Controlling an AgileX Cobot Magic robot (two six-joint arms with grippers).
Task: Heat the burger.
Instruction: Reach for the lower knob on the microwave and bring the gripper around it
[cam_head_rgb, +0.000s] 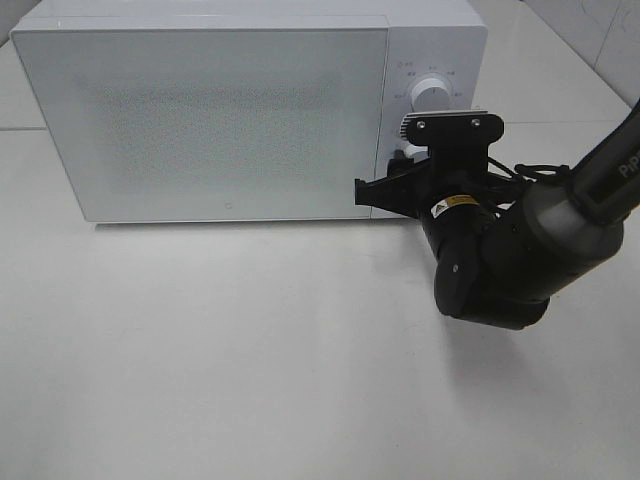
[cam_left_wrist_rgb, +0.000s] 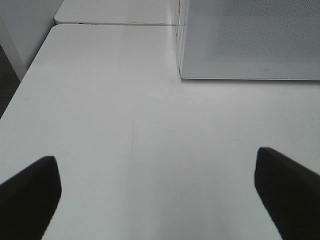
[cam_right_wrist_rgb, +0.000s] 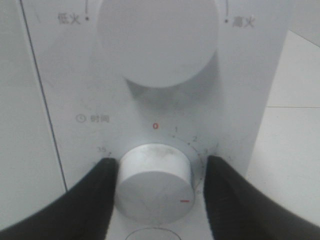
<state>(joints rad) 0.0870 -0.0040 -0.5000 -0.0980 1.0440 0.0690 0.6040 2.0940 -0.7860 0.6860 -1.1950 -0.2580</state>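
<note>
Seen at the right black tool (cam_right_wrist_rgb: 161, 165): fingers set either side of the small round white timer knob (cam_right_wrist_rgb: 155, 182), one against its rim, the other just beside it; cannot tell whether gripped. Nearby, a larger round white power knob (cam_right_wrist_rgb: 157, 40) on the boxy white microwave oven (cam_head_rgb: 230, 120), door shut. Over the white desk (cam_left_wrist_rgb: 150, 100), the left black tool (cam_left_wrist_rgb: 159, 195) spread wide open near the oven's front corner. Cannot tell where the burger is; seen in no view.

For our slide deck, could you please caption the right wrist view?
Right gripper straddles the timer knob on the microwave, next to the larger power knob.
</note>
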